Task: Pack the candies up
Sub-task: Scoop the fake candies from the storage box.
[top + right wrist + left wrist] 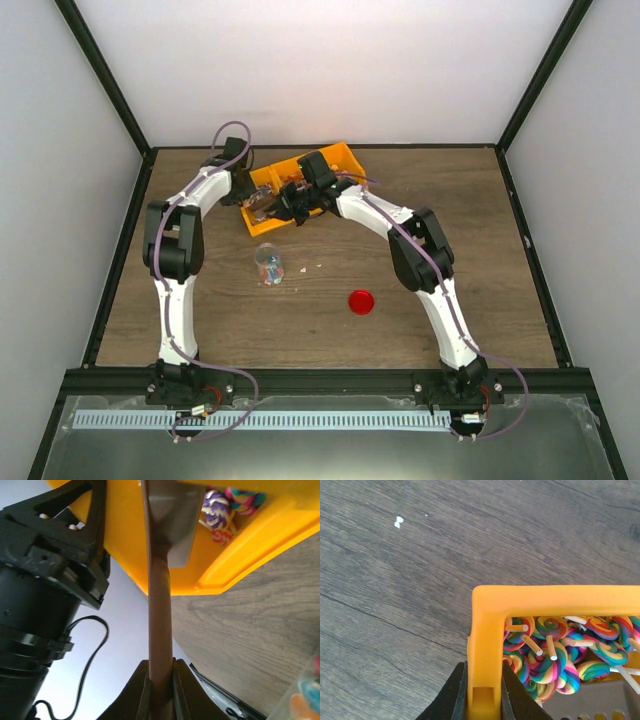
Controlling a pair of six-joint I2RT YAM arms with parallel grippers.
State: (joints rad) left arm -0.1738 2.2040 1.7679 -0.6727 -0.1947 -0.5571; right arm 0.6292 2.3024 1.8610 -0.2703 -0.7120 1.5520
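From above: orange bin (345, 160) at the far middle of the table (480, 230), both arms bent in over its near-left end. Just near of it a small clear jar (268, 262), lidless, a few coloured pieces inside and crumbs (303, 269) beside it. Apart from these, nearer and to the right, the red lid (361, 301).

Left wrist: left gripper (484, 692) clamped on the bin's wall at a corner, one finger on either side of the orange plastic. Inside, heaped against that corner, the candies (555, 660) — rainbow swirl lollipops on white sticks.

Right wrist: right gripper (160, 682) closed hard around the brown handle of a scoop (160, 605), grey blade up at the bin. Cannot tell whether the blade touches the lollipops. Jar edge showing at lower right.

Likely step: scooping a load for the jar. Best done by holding the bin dead still, sliding the blade low under the heap, taking few at a time — narrow mouth, long sticks — and carrying level.
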